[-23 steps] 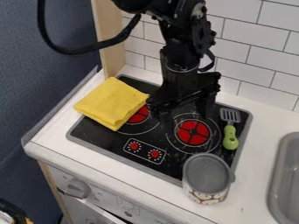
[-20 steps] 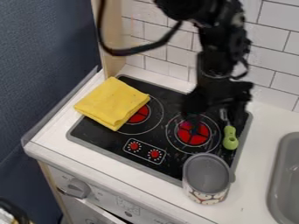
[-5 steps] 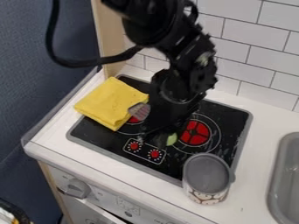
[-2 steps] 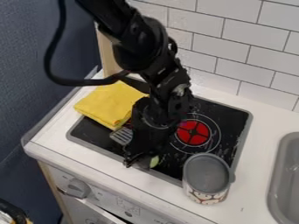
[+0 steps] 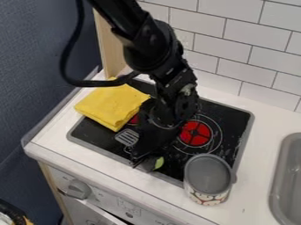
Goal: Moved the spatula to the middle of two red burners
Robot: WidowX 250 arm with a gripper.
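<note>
Spatula (image 5: 126,137) with a grey, slotted, flat head and a rounded light-green handle: in the camera view its head sits toward eight o'clock on the black rectangular stovetop (image 5: 235,121), its handle end toward six. The black gripper (image 5: 143,161) covers its middle; I cannot tell whether the jaws are open or closed on it. At five o'clock, the round grey-topped can (image 5: 207,176) bears a patterned white band; the white oven front's (image 5: 120,203) markings are too small to read.

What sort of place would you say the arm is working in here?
Probably a toy or mock kitchen: a black stovetop with red burners, a grey sink and white wall tiles.
</note>
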